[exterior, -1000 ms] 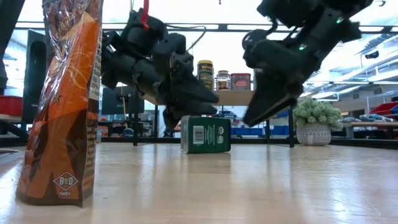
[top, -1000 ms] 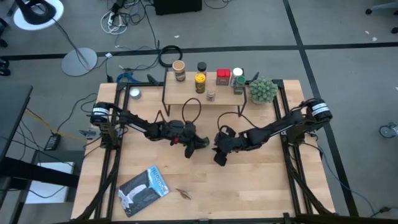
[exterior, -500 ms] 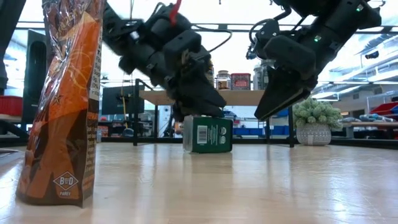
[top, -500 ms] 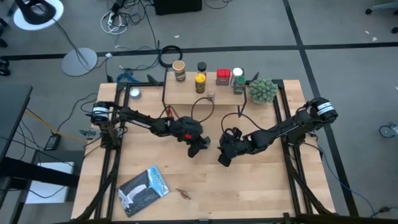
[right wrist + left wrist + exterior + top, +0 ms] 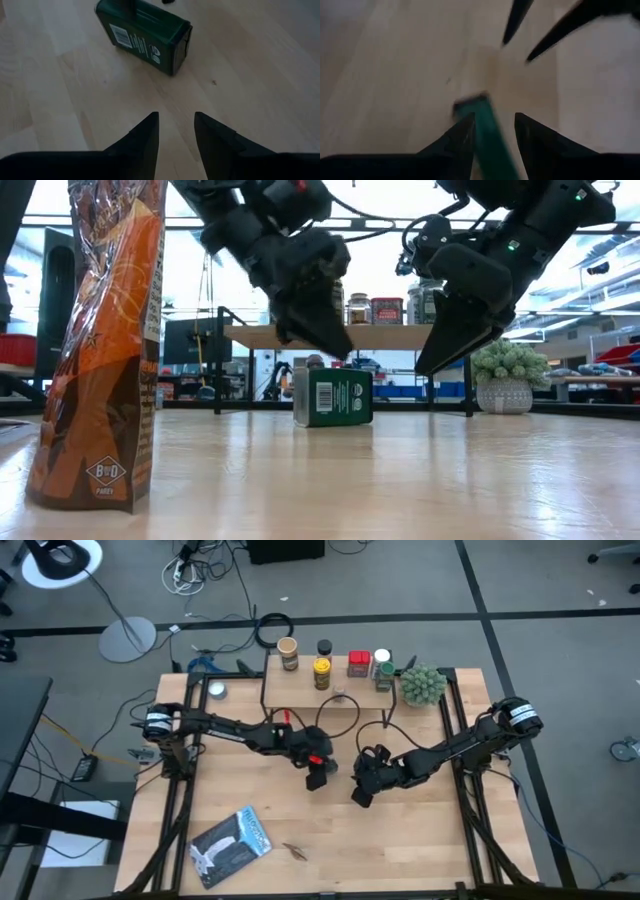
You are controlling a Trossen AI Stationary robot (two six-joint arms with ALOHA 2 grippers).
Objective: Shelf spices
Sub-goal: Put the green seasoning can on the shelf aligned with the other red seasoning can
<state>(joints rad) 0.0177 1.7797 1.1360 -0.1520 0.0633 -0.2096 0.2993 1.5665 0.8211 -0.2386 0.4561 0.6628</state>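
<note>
A: What is filling the scene, starting with the biggest thing?

B: A light wooden surface (image 5: 400, 840) is lying under two dark arms that are reaching in from either side toward the middle. The left arm is stretching low across the surface, its left gripper (image 5: 322, 340) pointing down just above a green tin (image 5: 333, 396). The jaws are standing slightly apart with nothing between them in the low view; the left wrist view is too blurred to show whether they are touching the tin.

A: And the other arm?

B: The right arm is bending in from the far corner, its right gripper (image 5: 176, 131) hanging near the tin, jaws parted and empty over bare wood.

A: Where are the spices?

B: The green tin is lying on its side at mid-surface. The shelf (image 5: 300, 692) is standing at the far edge, carrying a tan-lidded jar (image 5: 288, 652), a yellow jar (image 5: 322, 672), a black-lidded jar (image 5: 324, 647), a red tin (image 5: 359, 664) and a white-capped bottle (image 5: 381, 660). A potted plant (image 5: 422, 686) is sitting beside it.

A: Anything nearer?

B: A blue-white packet (image 5: 231, 845) is lying near the front edge. Cables are trailing over the grey floor behind.
</note>
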